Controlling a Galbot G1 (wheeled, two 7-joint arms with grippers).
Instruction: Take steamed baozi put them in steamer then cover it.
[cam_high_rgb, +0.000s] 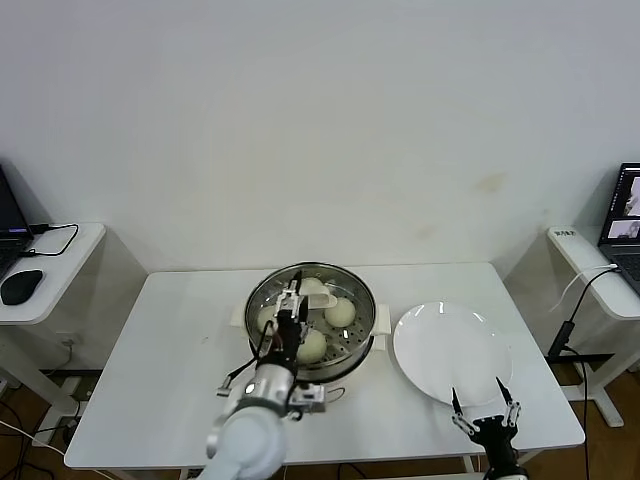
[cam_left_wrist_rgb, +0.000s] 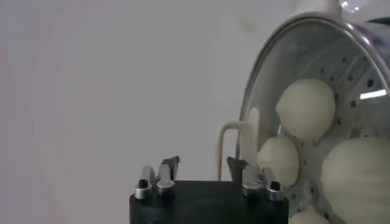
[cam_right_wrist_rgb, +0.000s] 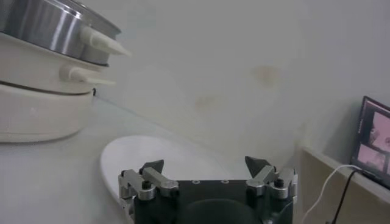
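Note:
The steamer (cam_high_rgb: 258, 295) stands mid-table on its cream-white base (cam_high_rgb: 378, 322). The clear glass cover (cam_high_rgb: 345, 285) lies on it, with its pale handle (cam_high_rgb: 322, 299) at the centre. Several cream-white baozi (cam_high_rgb: 340, 312) show through the glass. My left gripper (cam_high_rgb: 290, 305) hovers open over the front of the cover. In the left wrist view the left gripper (cam_left_wrist_rgb: 202, 163) is open and empty, with the cover handle (cam_left_wrist_rgb: 247, 141) just beyond one finger and the baozi (cam_left_wrist_rgb: 306, 109) under the glass. My right gripper (cam_high_rgb: 485, 415) is open and empty at the front edge, near the plate.
An empty white plate (cam_high_rgb: 450, 350) lies right of the steamer; it also shows in the right wrist view (cam_right_wrist_rgb: 152, 158), beyond the right gripper (cam_right_wrist_rgb: 205, 165), with the steamer (cam_right_wrist_rgb: 42, 30) further off. Side tables with laptops, a mouse (cam_high_rgb: 22, 285) and cables flank the table.

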